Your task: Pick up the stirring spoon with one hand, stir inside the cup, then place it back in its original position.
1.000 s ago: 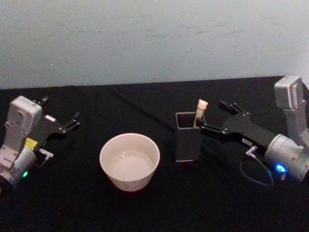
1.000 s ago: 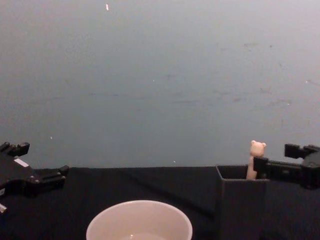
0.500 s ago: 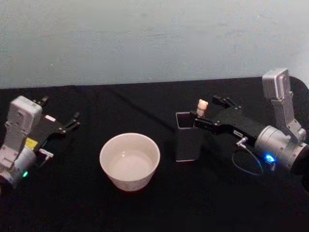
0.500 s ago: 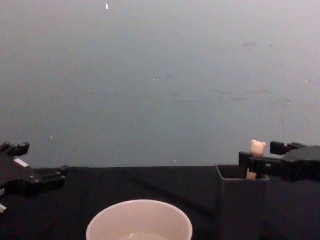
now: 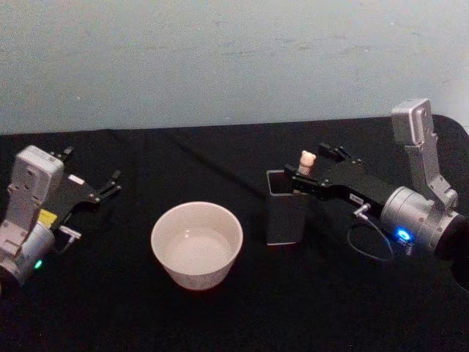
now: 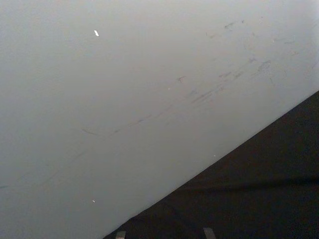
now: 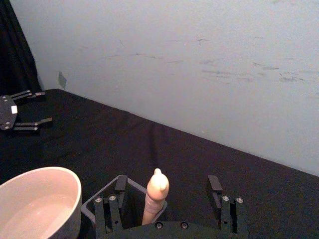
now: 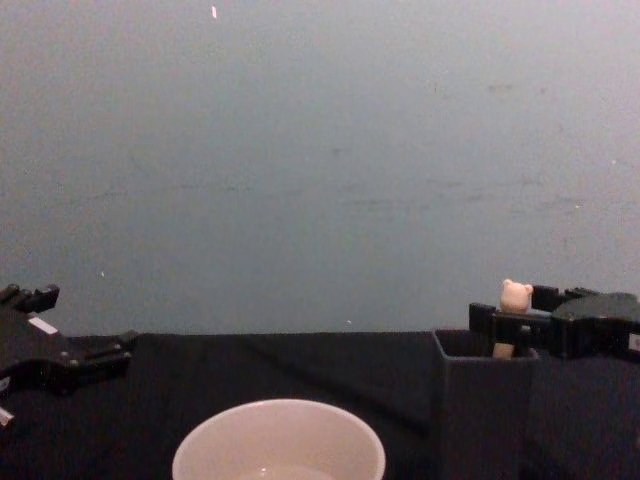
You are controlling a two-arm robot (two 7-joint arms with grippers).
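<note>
At the left edge of the black cloth (image 5: pixel 220 315), the left gripper (image 5: pixel 91 167) is seen parked, well apart from the task's things. Its fingers are spread wide and nothing is held between them.

Right of it, near the middle of the cloth, the cream-white cup (image 5: pixel 195 277) is set upright. Its broad mouth is turned up, and a pale, bare inside is shown.

Just beside the cup on its right, though not touching it, the dark grey square holder (image 5: pixel 286 217) is placed upright. The stirring spoon (image 5: pixel 306 160) is stood inside it, leaning toward the holder's far right corner. Only the beige handle and the small bear head are raised above the rim; the stem and bowl are hidden by the walls.

The right gripper (image 5: pixel 306 166) is reached in from the right, level with the holder's top. Its fingers are held apart, one on each side of the handle. In the right wrist view a gap is seen between the handle and each finger, so the spoon is straddled but not clamped.
</note>
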